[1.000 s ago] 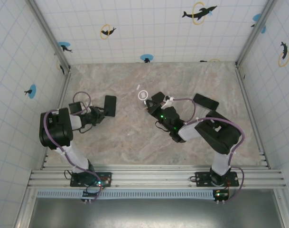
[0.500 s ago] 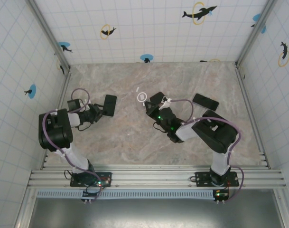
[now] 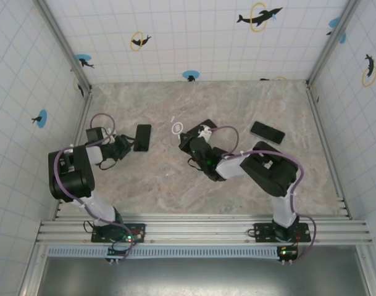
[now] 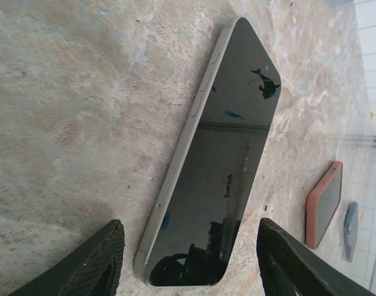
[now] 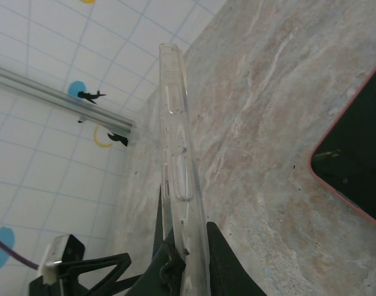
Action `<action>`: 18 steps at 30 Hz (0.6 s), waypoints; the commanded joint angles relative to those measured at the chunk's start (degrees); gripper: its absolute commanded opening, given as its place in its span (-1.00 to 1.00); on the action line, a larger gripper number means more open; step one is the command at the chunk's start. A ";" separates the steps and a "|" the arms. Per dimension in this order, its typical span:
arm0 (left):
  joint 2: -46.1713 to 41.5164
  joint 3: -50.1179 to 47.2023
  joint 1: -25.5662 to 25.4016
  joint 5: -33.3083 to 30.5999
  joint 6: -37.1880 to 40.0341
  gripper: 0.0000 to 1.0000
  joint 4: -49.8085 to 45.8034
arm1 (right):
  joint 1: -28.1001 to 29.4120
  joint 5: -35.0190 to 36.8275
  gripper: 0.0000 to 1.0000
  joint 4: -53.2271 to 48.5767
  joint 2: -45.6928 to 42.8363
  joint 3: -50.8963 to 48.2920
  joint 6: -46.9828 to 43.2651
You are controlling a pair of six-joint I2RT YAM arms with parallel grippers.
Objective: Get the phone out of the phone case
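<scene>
The bare phone (image 4: 218, 154), black glass with a silver edge, lies flat on the marble table (image 4: 64, 92). My left gripper (image 4: 191, 259) is open, its fingers on either side of the phone's near end, not touching it. From above, the phone (image 3: 142, 137) lies just right of the left gripper (image 3: 120, 147). My right gripper (image 5: 188, 246) is shut on the clear phone case (image 5: 178, 160), held on edge above the table. From above, the case's white ring (image 3: 177, 127) shows ahead of the right gripper (image 3: 186, 140).
A phone in a pink case (image 5: 354, 179) lies on the table beside the right gripper, also seen from the left wrist as the pink-cased phone (image 4: 323, 203). Another dark phone (image 3: 267, 132) lies at the right. Tiled walls enclose the table.
My right arm has carried the clear case leftward toward the table's middle. The left gripper has drawn back a little from the bare phone, which stays in place.
</scene>
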 commanded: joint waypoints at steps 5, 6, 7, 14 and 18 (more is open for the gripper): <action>-6.66 0.23 0.40 -3.11 1.68 0.24 -7.31 | 2.76 6.48 -1.00 -11.54 6.25 10.72 2.49; -7.70 0.01 0.45 -2.64 1.67 0.25 -7.30 | 3.06 6.90 -1.00 -12.85 7.16 12.02 2.94; -8.90 -0.29 0.28 -2.25 1.86 0.26 -7.40 | 3.25 7.01 -1.00 -13.81 8.02 13.01 3.73; -16.33 -3.43 -0.58 -1.15 -0.13 0.33 -7.22 | 4.04 5.64 -1.00 -18.50 13.97 20.62 7.70; -18.82 -4.27 -1.14 -0.44 -0.83 0.39 -6.88 | 4.71 5.33 -1.00 -19.93 16.37 23.94 8.22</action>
